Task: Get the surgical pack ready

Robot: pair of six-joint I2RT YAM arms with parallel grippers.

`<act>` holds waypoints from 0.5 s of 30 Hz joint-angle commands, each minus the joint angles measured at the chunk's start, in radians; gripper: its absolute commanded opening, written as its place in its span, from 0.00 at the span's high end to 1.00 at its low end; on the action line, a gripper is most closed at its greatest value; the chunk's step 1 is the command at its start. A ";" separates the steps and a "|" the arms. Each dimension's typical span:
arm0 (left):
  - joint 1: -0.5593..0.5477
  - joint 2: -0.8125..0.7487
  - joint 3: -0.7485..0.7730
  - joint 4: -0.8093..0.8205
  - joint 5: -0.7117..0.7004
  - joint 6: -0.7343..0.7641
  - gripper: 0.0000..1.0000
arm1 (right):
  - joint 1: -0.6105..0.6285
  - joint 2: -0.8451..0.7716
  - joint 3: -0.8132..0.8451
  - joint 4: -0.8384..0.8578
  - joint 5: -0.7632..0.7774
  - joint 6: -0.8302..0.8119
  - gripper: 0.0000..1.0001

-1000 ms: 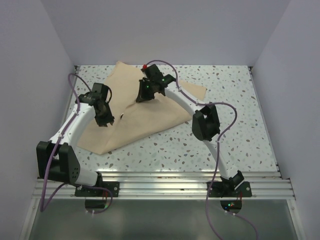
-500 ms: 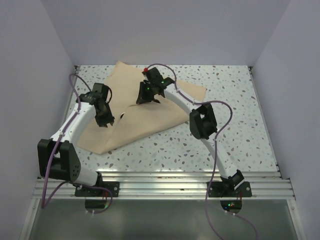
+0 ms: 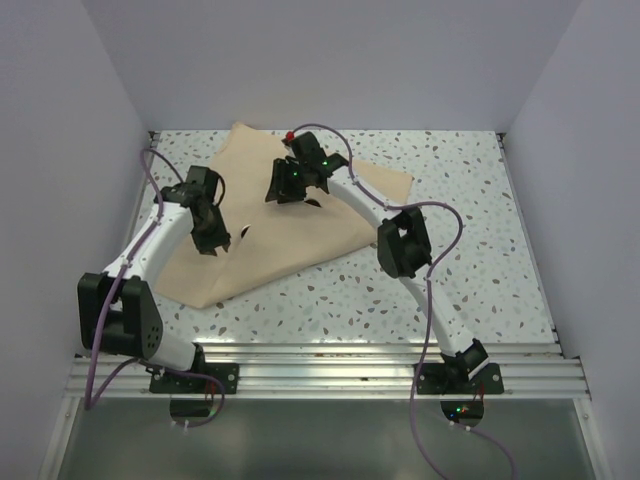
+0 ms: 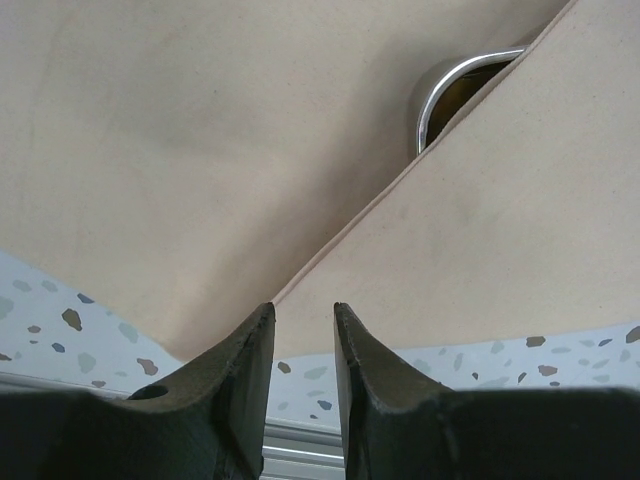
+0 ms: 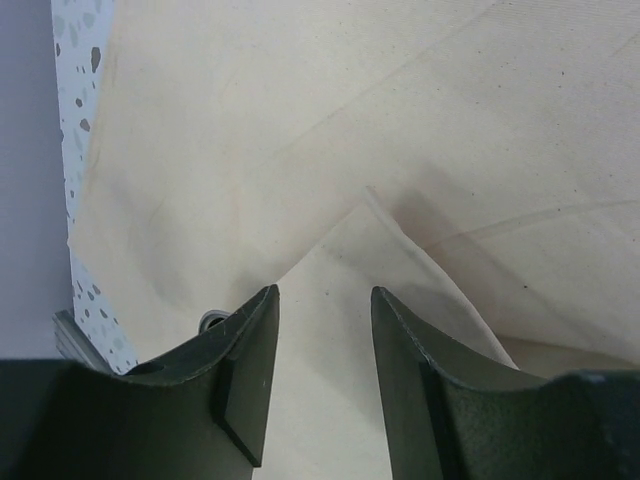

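Note:
The tan wrap sheet lies on the left half of the speckled table, partly folded over itself. In the left wrist view a folded edge of the sheet runs diagonally, and a rounded corner of the steel tray peeks out from under it. My left gripper hangs over the sheet's near left part, open by a narrow gap with nothing in it. My right gripper stands open above a folded-in corner of the sheet, holding nothing.
White walls close in the table on the left, back and right. An aluminium rail runs along the near edge by the arm bases. A small red thing shows behind the right wrist. The bare table top lies to the right of the sheet.
My right gripper has opened, let go of the sheet's corner, and shifted slightly left. The fold now lies flatter. My left arm has not moved.

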 commanded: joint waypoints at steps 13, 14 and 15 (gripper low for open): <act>0.237 -0.083 -0.092 -0.013 0.030 -0.010 0.53 | -0.008 -0.031 0.060 0.015 -0.026 -0.041 0.61; 0.236 -0.094 -0.099 -0.016 0.039 -0.011 0.55 | -0.008 -0.059 0.057 0.015 -0.024 -0.039 0.61; 0.236 -0.120 -0.104 -0.019 0.048 -0.013 0.67 | -0.007 -0.076 0.050 0.011 -0.027 -0.032 0.62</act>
